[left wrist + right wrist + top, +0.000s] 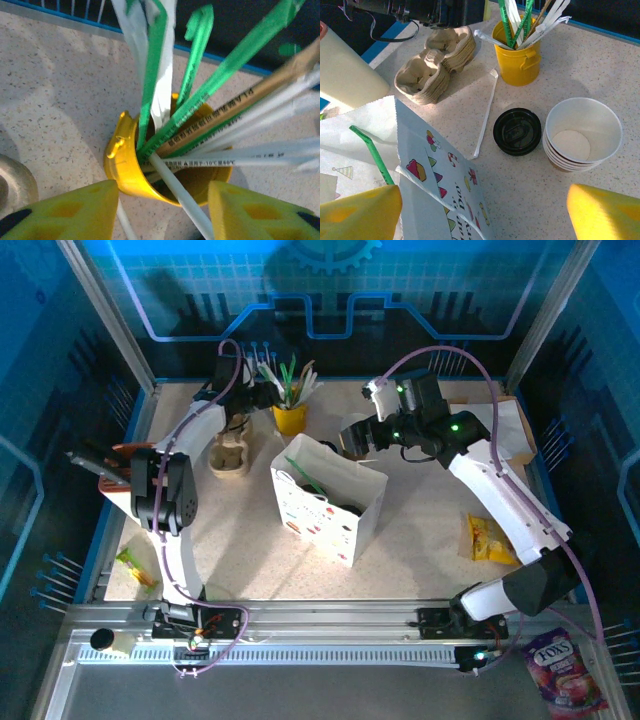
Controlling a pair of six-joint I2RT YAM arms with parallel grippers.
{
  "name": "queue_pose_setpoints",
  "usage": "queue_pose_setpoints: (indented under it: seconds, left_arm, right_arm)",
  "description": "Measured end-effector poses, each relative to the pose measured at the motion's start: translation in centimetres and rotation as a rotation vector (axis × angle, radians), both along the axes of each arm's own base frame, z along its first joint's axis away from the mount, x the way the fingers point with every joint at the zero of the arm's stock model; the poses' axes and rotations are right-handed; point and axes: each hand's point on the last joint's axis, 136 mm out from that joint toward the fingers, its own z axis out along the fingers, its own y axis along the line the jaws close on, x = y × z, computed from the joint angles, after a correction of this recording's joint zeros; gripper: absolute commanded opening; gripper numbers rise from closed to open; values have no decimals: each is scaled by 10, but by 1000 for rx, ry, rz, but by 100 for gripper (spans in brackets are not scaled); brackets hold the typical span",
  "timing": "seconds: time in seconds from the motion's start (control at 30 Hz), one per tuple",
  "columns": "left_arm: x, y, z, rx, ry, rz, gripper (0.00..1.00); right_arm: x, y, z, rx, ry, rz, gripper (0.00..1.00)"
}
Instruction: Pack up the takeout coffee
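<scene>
One loose round black lid [516,131] lies on the table between the white paper bag [445,185] and a stack of lidless cups [582,132]. My right gripper [482,212] hangs wide open behind the bag, nothing between its yellow fingers [605,212]. From above, the right gripper [356,437] sits just behind the upright bag [325,502]; a dark shape [348,508] lies inside the bag, and I cannot tell what it is. My left gripper [162,200] is open at the yellow utensil cup [125,170], a white wrapped straw [185,200] running loose between its fingers.
Pulp cup carriers [435,60] lie behind the bag by the left arm. A wrapped straw [485,115] lies on the table beside the lid. A green straw [370,150] pokes from the bag. A yellow snack packet [490,538] lies at the right.
</scene>
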Motion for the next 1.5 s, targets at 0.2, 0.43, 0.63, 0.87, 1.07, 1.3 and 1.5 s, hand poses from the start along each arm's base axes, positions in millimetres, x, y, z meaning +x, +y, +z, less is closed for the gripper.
queue_pose_setpoints:
  seconds: [0.2,0.43,0.63,0.87,1.07,1.3,1.5]
  left_arm:
    - [26,14,30,-9,-79,25,56]
    - [49,9,32,-18,-86,4,41]
    - [52,8,14,-12,-32,-1,33]
    - [58,7,13,2,-23,-18,19]
    - [57,7,18,12,-23,-26,12]
    - [55,7,16,24,-11,-35,8]
    - [42,10,17,37,2,-27,9]
  right_arm:
    - [0,0,-1,-1,2,1,86]
    - [1,1,-2,-3,5,0,87]
    - [1,1,-2,-3,5,1,86]
    - [2,1,-4,-5,9,0,87]
    - [3,2,-6,-7,14,1,86]
    - [3,2,-7,-9,16,1,87]
    - [3,2,-7,-9,17,1,87]
